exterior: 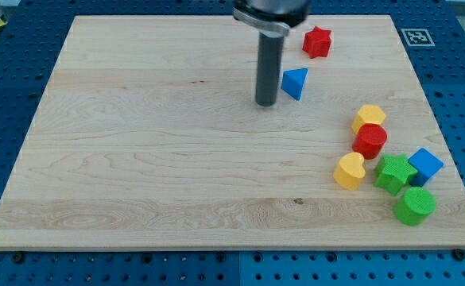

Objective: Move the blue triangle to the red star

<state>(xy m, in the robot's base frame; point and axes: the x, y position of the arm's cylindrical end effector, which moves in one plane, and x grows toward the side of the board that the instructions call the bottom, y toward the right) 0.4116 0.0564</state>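
The blue triangle (pixel 295 83) lies on the wooden board in the view's upper right part. The red star (pixel 317 41) lies above and a little to the right of it, near the board's top edge, with a clear gap between them. My tip (pixel 265 103) rests on the board just to the left of the blue triangle and slightly below it, close to it; I cannot tell whether it touches. The dark rod rises from the tip toward the view's top.
A cluster sits at the view's lower right: a yellow hexagon (pixel 369 117), a red cylinder (pixel 370 141), a yellow heart-like block (pixel 350 171), a green star (pixel 393 173), a blue cube (pixel 425 165) and a green cylinder (pixel 414 206). The wooden board (pixel 153 159) lies on a blue perforated table.
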